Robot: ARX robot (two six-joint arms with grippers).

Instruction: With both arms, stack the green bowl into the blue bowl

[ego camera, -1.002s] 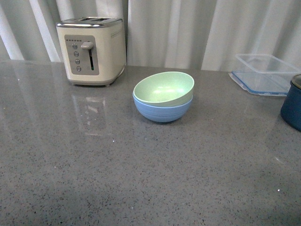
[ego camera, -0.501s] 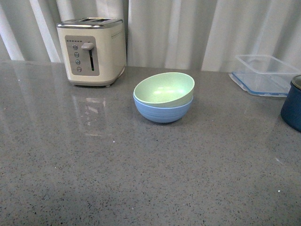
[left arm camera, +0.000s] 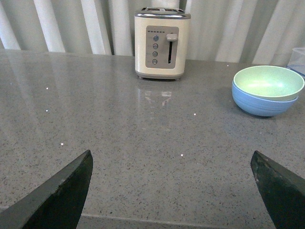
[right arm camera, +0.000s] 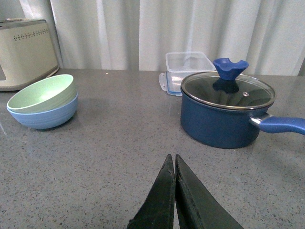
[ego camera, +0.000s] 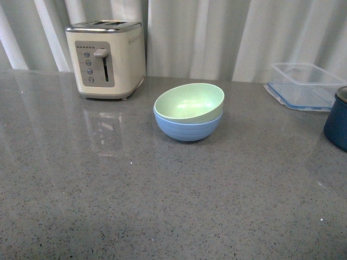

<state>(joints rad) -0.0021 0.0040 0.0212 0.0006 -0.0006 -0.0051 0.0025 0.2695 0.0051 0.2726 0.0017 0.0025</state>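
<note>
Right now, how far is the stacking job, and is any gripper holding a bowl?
The stacking looks done: the green bowl sits inside the blue bowl, slightly tilted, on the counter near the toaster. Nothing is in hand: the left gripper is open and empty, the right gripper is shut on nothing, and both are away from the bowls. Nothing seems left, except perhaps levelling the green bowl.

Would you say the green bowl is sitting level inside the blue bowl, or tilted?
Tilted. The green bowl rests in the blue bowl with its rim raised on one side.
</note>
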